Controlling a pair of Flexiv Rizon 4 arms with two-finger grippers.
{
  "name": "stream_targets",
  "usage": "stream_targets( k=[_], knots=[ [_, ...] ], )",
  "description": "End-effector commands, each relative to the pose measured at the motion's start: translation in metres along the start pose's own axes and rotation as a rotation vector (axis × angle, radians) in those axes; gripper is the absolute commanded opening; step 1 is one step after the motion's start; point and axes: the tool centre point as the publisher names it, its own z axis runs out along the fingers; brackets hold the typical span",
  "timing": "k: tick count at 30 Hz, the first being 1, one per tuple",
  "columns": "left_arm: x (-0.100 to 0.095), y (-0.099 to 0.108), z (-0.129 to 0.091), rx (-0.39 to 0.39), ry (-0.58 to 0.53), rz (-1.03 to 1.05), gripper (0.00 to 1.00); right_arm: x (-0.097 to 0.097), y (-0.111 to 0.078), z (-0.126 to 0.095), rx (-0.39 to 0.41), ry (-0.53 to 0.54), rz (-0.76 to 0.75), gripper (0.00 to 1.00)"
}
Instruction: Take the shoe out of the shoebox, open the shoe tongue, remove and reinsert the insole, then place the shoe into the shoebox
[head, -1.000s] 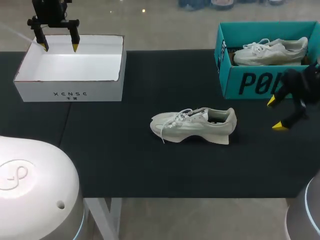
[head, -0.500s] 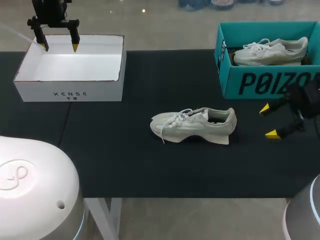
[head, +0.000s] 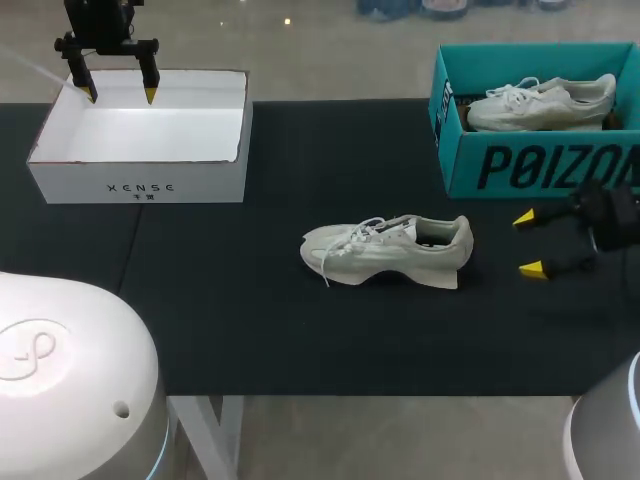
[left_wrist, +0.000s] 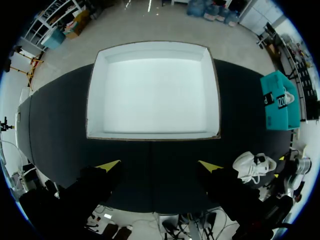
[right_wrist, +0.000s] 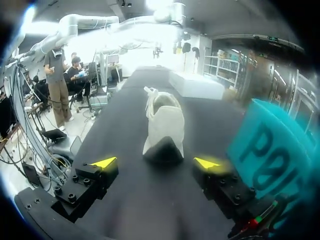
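Our right gripper (head: 528, 243) has swung down from the shoebox (head: 520, 165) front toward the shoe (head: 390, 250); nothing else moved. On the black table (head: 300, 340), a white box (head: 140, 180) sits far left and the teal shoebox far right, a second shoe (head: 540, 103) inside. The shoe lies mid-table, heel toward our right gripper, which is wide open and empty. Our left gripper (head: 120, 95) hangs over the white box, fingers spread, holding nothing.
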Motion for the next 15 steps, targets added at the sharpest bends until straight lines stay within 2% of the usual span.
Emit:
stream_targets(
  k=[1, 7, 15],
  knots=[
    [0.0, 0.0, 0.0, 0.0, 0.0, 0.0, 1.0, -0.015, -0.007, 0.01, -0.026, -0.012, -0.006, 1.0],
    [0.0, 0.0, 0.0, 0.0, 0.0, 0.0, 1.0, -0.022, -0.012, 0.012, -0.049, -0.028, -0.017, 1.0],
    [0.0, 0.0, 0.0, 0.0, 0.0, 0.0, 1.0, -0.026, -0.02, 0.031, -0.073, -0.005, -0.007, 1.0]
  ],
)
